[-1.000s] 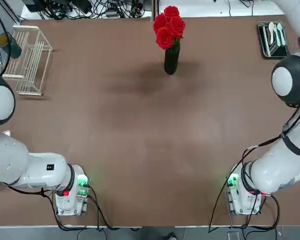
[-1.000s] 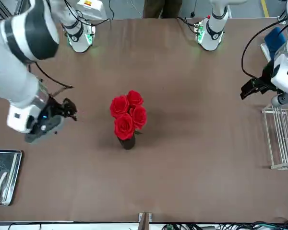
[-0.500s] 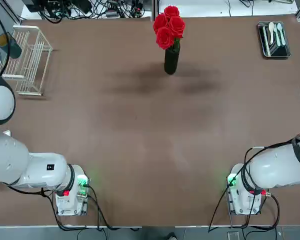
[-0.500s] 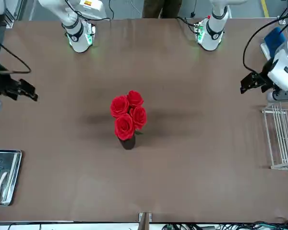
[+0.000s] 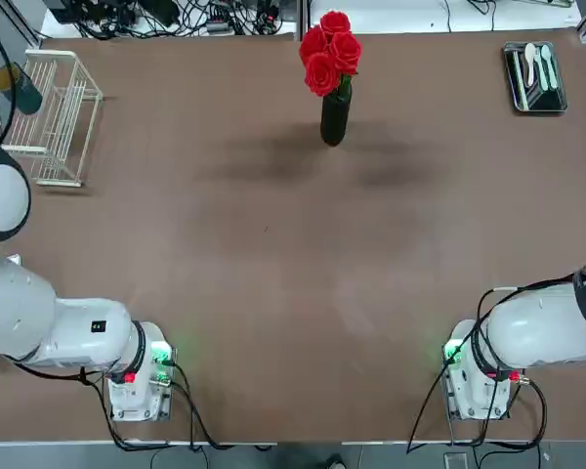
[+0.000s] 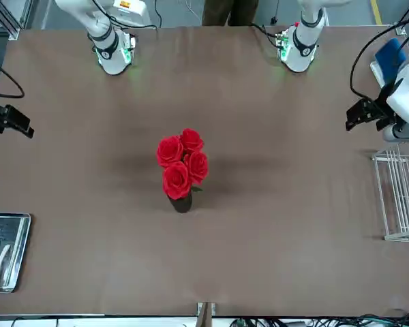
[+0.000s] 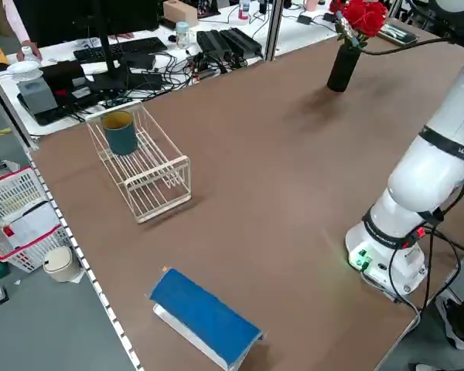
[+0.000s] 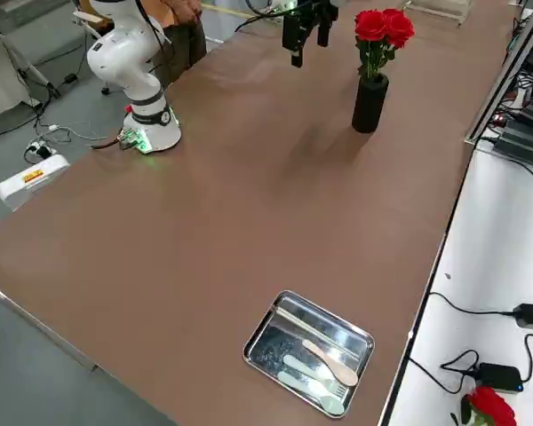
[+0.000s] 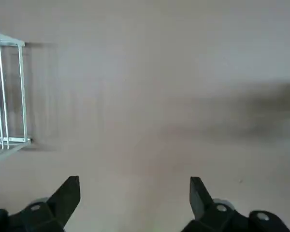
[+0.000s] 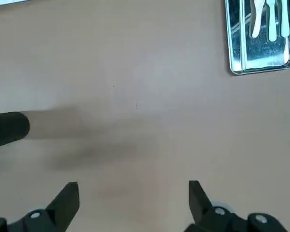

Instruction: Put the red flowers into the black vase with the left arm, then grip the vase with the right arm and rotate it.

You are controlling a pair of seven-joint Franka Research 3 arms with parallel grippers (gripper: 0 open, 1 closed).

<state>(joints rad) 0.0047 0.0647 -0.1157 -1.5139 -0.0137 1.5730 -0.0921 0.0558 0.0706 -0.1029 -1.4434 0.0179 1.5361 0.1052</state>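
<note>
The red flowers [image 6: 180,163] stand upright in the black vase [image 6: 181,202] at the far middle of the table; the same flowers [image 5: 330,47] and vase [image 5: 335,117] show from overhead. My right gripper [image 6: 12,122] hangs open and empty well off to the vase's side, near the table's right edge. Its wrist view shows open fingers [image 10: 67,198] above bare table, with the vase [image 10: 7,128] lying at the picture's edge. My left gripper [image 6: 367,113] hovers open and empty over the table's left side, close to the wire rack [image 6: 401,197].
A white wire rack [image 5: 54,117] with a teal cup [image 7: 121,133] in it stands at the far left. A metal tray [image 5: 535,76] with spoons lies at the far right corner. A blue box [image 7: 205,317] lies near the left edge. Cables run behind the table's far edge.
My right arm has pulled back from beside the vase to the table's right edge. The left gripper drifted slightly toward its base. Flowers and vase have not moved.
</note>
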